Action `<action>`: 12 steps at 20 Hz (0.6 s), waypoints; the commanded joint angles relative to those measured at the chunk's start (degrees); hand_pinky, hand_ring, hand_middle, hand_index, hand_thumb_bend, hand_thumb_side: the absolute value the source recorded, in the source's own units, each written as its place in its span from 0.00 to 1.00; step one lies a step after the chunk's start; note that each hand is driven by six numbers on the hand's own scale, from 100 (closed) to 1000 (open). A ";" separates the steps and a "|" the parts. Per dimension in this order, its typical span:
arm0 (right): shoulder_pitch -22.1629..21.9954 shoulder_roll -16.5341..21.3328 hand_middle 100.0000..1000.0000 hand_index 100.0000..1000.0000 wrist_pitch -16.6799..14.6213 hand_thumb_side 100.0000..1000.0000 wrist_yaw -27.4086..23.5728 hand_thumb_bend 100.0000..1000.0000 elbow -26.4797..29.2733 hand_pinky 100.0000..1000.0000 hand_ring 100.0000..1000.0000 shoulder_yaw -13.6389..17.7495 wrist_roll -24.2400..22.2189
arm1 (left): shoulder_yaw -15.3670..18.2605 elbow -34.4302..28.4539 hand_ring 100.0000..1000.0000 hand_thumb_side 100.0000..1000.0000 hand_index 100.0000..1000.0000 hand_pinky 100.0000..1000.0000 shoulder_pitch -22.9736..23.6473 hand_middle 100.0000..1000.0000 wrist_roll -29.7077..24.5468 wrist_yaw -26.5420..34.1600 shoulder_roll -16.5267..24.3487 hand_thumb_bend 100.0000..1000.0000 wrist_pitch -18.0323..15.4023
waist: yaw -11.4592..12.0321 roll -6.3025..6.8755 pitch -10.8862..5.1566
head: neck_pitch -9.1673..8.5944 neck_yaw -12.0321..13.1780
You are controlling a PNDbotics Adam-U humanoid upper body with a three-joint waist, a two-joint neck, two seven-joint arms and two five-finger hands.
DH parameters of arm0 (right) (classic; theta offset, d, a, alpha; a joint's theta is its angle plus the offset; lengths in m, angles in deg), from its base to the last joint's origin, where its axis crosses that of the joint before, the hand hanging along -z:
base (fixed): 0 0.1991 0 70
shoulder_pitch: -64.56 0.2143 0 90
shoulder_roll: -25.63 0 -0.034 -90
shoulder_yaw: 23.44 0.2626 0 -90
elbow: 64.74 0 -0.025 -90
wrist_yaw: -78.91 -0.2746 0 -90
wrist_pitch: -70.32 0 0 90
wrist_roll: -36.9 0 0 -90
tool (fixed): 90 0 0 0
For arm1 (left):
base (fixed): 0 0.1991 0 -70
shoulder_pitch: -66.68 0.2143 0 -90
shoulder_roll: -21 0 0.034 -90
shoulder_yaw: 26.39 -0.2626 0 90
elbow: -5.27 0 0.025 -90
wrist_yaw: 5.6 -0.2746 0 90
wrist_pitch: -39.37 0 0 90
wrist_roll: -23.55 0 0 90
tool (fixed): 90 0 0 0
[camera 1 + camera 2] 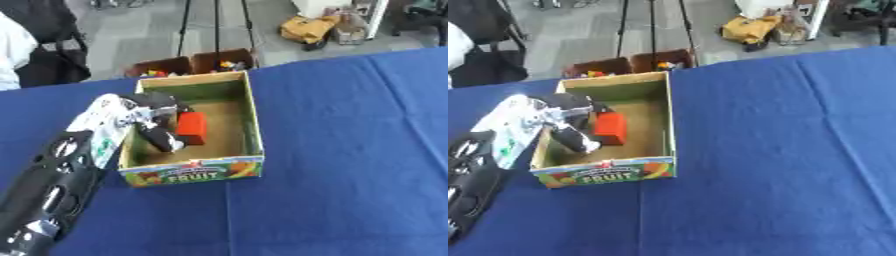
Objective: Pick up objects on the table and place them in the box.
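Observation:
An open cardboard box (254, 117) with a "FRUIT" label on its front stands on the blue table (350, 150). My left arm comes in from the lower left, and my left hand (156, 116) reaches over the box's left wall into it. Thumb and curled fingers (163, 139) close on a red block (192, 128), which is low inside the box near its floor. I cannot tell whether the block rests on the floor. My right hand shows in neither view.
Beyond the table's far edge stand two small open cartons (194, 64) with colourful things in them. Tripod legs (215, 25) and a yellow bag (306, 29) are on the floor behind. Blue cloth stretches to the right of the box.

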 commanded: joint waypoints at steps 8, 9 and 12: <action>0.53 0.70 0.44 0.65 -0.12 1.00 -0.36 0.00 1.15 0.60 0.73 0.06 -0.13 | 0.61 -3.48 0.93 0.38 1.00 0.73 -1.08 1.00 -0.46 -1.98 0.87 0.00 -1.55 | 0.13 0.08 -0.77 | -0.71 0.05; 0.51 0.69 0.44 0.65 -0.11 1.00 -0.37 0.00 1.15 0.60 0.73 0.07 -0.12 | 0.73 -4.01 0.94 0.37 1.00 0.73 -1.09 1.00 -0.31 -2.01 0.98 0.00 -1.52 | 0.18 0.02 -0.81 | -0.69 0.02; 0.34 0.73 0.44 0.65 -0.10 1.00 -0.35 0.00 1.15 0.60 0.73 0.12 -0.07 | 1.02 -6.38 0.94 0.36 1.00 0.74 -1.23 1.00 -0.62 -1.20 1.70 0.00 -1.47 | 0.49 -0.10 -1.00 | -0.47 -0.16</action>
